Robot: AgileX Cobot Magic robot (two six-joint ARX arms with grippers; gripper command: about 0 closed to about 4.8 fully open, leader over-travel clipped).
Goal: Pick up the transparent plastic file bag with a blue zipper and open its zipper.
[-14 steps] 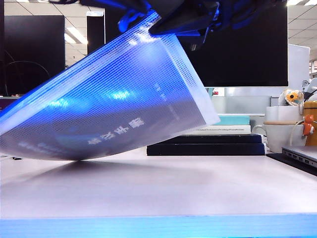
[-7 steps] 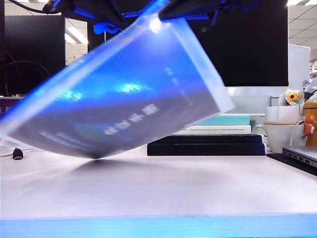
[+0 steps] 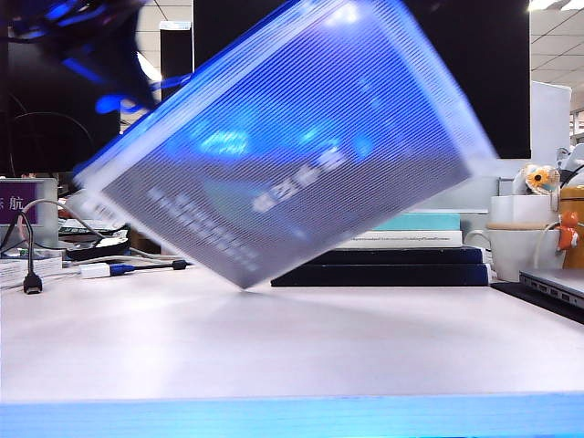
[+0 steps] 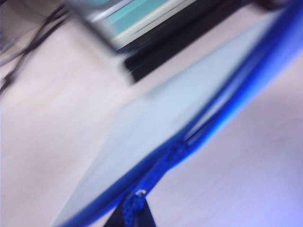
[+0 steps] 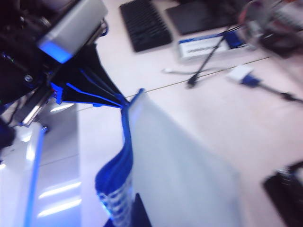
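The file bag [image 3: 301, 155] hangs tilted in the air above the table, its lowest corner just over the surface. In the left wrist view its blue zipper [image 4: 227, 99] runs along the bag's edge. My left gripper [image 4: 135, 210] is shut on the blue cord pull [image 4: 161, 165]. In the exterior view that gripper [image 3: 100, 55] is a dark blur at the upper left. My right gripper [image 5: 132, 213] is shut on the bag's blue-edged corner [image 5: 118, 179]. It is out of the exterior view. The left arm [image 5: 71, 80] shows at the far end of that edge.
A stack of books [image 3: 392, 255] lies behind the bag. A white mug [image 3: 516, 251] and a laptop edge [image 3: 557, 287] stand at the right. Cables [image 3: 32, 265] and a blue-tipped cable [image 3: 137, 268] lie at the left. A keyboard [image 5: 144, 23] sits further off.
The bag has lifted off the table and swung up and to the right. My left gripper has moved to the left, and the right arm has left the exterior view at the top.
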